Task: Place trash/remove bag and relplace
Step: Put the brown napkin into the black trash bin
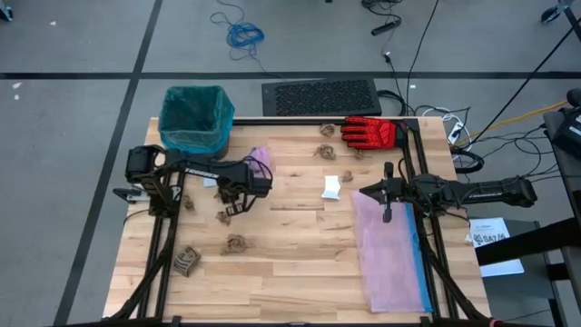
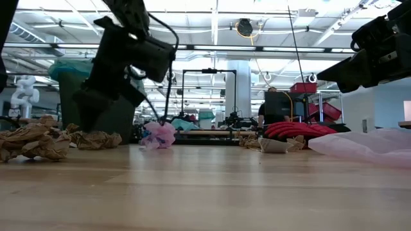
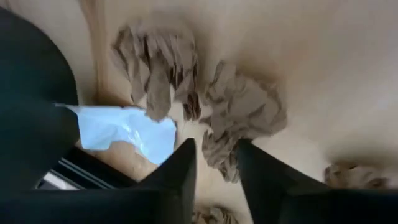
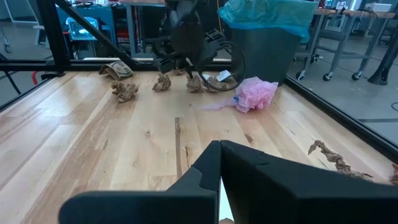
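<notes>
The trash is scattered over the wooden table: brown paper wads [image 1: 236,243], [image 1: 186,261], a purple crumple [image 1: 259,159] and a white piece [image 1: 331,186]. The teal bag [image 1: 195,113] lines a grey bin at the table's far left corner. My left gripper [image 1: 231,209] points steeply down over one brown wad [image 3: 242,112], with a narrow gap between its fingers. The wad's narrow end sits in that gap. My right gripper [image 1: 365,193] hangs shut and level at the right, over the far end of a pink bag [image 1: 390,250]. My left gripper comes slanting down from above. The brown wad's narrow end [image 3: 219,155] lies between its two fingertips. Whether the fingers touch the wad, and whether the wad is off the table, I cannot tell.
A red-and-black glove [image 1: 370,132] lies at the far right, with two more brown scraps [image 1: 325,152] beside it. Another wad [image 3: 155,62] lies close to the one under my left gripper. A black frame rail runs along the table's far edge.
</notes>
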Robot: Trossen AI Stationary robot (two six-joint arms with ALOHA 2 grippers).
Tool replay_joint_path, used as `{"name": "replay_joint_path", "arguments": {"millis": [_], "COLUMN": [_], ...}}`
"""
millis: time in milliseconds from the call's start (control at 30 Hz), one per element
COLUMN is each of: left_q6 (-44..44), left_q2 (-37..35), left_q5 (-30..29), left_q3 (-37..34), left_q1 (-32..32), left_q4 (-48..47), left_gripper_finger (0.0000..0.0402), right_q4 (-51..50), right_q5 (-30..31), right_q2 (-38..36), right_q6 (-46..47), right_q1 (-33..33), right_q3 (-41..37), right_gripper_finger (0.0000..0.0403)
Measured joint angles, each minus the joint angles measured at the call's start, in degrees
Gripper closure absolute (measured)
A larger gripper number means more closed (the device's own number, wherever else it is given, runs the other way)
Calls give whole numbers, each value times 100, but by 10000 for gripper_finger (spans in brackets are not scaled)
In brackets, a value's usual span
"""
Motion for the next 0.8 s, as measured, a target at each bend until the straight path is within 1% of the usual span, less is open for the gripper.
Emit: {"name": "replay_joint_path", "arguments": {"millis": [167, 267, 400, 500, 567, 633, 700, 800], "left_q6": [-35, -33, 68, 105, -17, -29, -28, 5], "left_q2": [-2, -2, -2, -16, -24, -24, -22, -11], "left_q5": [-31, -123, -152, -27, 38, 74, 114, 205], "left_q3": [-328, -400, -521, -660, -690, -688, -685, -646], "left_q1": [0, 0, 47, 132, 181, 191, 188, 159], "left_q4": [347, 627, 991, 1215, 1249, 1260, 1273, 1287], "left_gripper_finger": [212, 188, 177, 176, 180, 195, 223, 286], "right_q4": [1, 0, 0, 0, 0, 0, 1, 1], "right_q5": [0, 0, 0, 0, 0, 0, 0, 0], "right_q2": [1, 0, 0, 0, 0, 1, 0, 1], "right_q6": [0, 0, 0, 0, 0, 0, 0, 0], "right_q1": [-1, 0, -2, -1, 0, 0, -1, -1], "right_q3": [2, 2, 1, 2, 1, 1, 2, -1], "right_gripper_finger": [403, 403, 403, 403, 403, 403, 403, 403]}}
